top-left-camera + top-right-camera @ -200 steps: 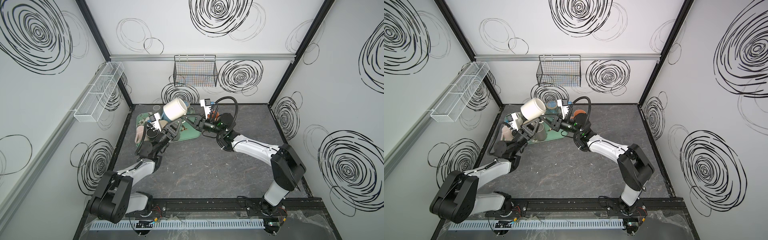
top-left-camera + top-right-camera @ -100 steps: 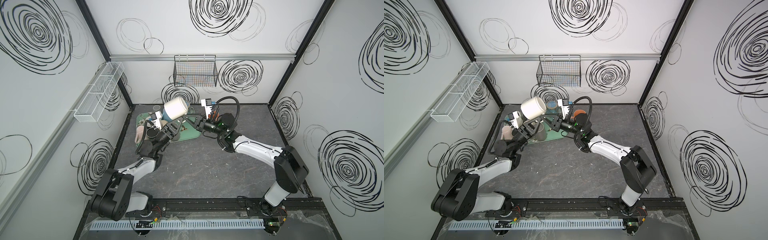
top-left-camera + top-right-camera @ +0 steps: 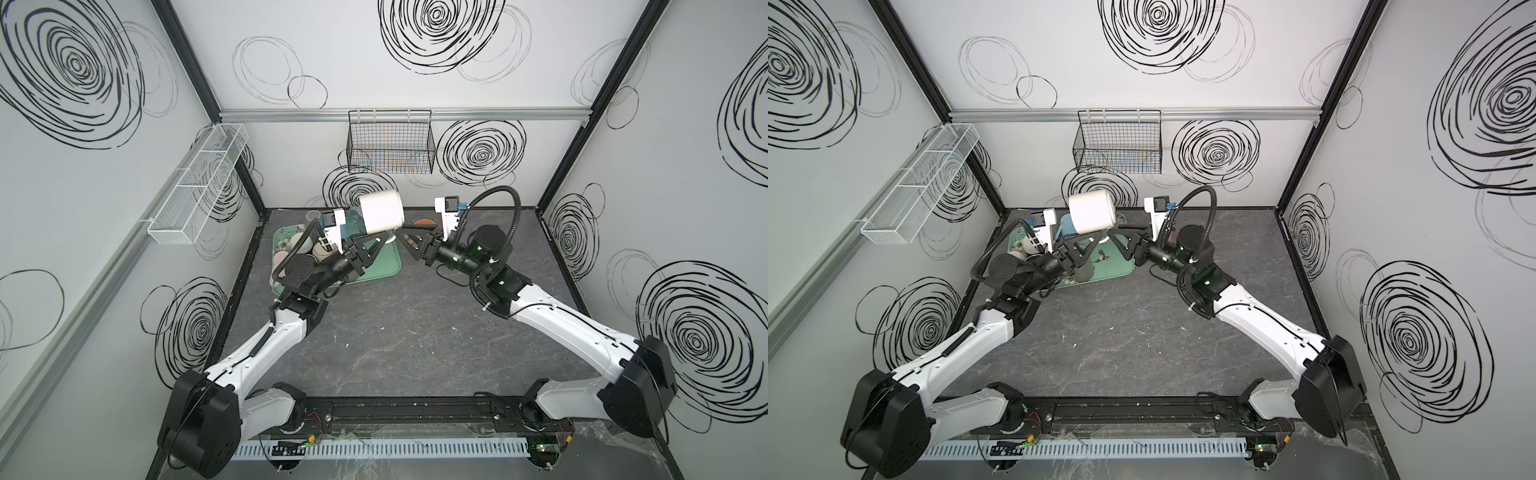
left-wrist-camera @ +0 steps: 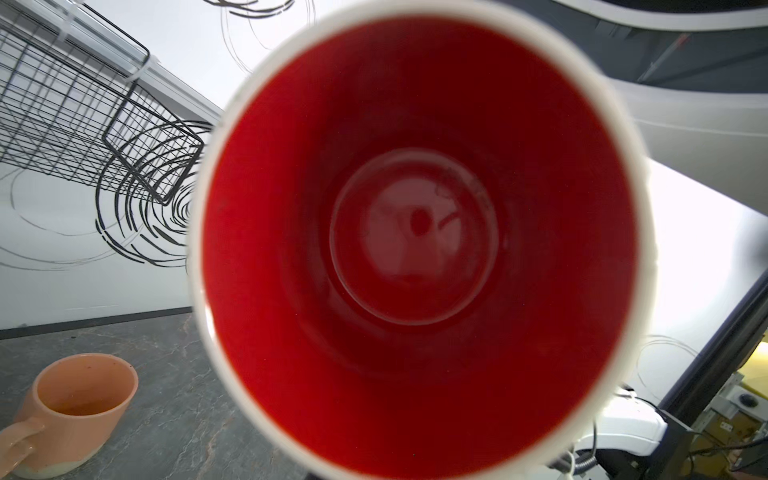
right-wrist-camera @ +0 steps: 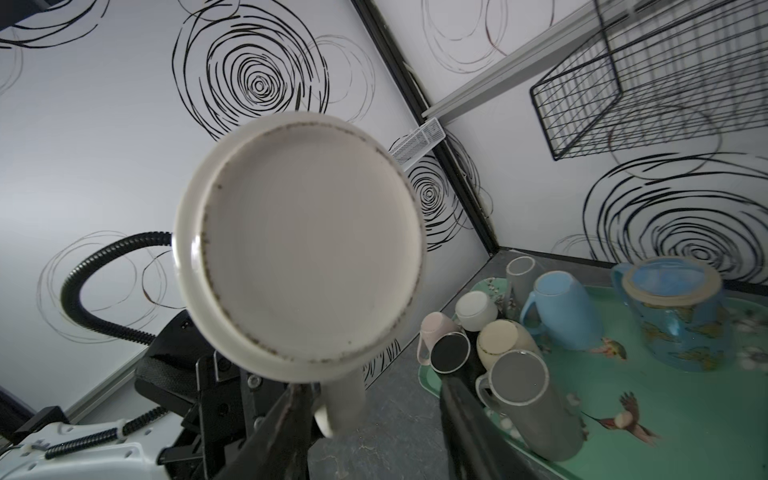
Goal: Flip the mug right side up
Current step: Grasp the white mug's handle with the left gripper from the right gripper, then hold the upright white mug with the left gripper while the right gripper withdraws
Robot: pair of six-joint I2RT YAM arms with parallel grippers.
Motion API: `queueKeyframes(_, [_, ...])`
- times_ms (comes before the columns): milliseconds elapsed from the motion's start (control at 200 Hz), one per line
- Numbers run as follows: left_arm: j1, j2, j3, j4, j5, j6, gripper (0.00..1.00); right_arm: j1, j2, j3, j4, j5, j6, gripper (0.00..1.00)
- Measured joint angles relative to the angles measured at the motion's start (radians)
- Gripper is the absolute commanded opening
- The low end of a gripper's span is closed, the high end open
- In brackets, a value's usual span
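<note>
Near 1 tray (image 3: 390,264) — 1 white mug (image 3: 381,212)

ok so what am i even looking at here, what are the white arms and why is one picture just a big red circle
Those are two robot arms over a table, each ending in a two-finger gripper. Two pictures look down on the whole scene from above; the other two come from cameras on the arms' wrists. The left gripper is shut on a white mug, held in the air on its side. The red circle is that mug's inside, seen by the left wrist camera; the right wrist camera sees its base. The right gripper is open beside it. On the table stand a green tray of mugs and a peach mug.
</note>
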Motion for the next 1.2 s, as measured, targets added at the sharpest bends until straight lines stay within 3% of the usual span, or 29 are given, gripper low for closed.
queueKeyframes(255, [-0.176, 0.063, 0.308, -0.587, -0.177, 0.457, 0.0, -0.069, -0.25, -0.069, -0.236, 0.139, -0.105, 0.6])
queueKeyframes(515, [-0.352, 0.325, 0.594, -1.019, -0.44, 0.795, 0.0, -0.135, -0.454, -0.115, -0.436, 0.269, -0.164, 0.64])
queueKeyframes(756, [-0.432, 0.515, 0.693, -1.215, -0.566, 0.947, 0.0, -0.165, -0.565, -0.145, -0.591, 0.381, -0.194, 0.66])
queueKeyframes(1201, [-0.435, 0.743, 0.854, -1.342, -0.622, 1.064, 0.0, -0.171, -0.674, -0.148, -0.828, 0.502, -0.219, 0.68])
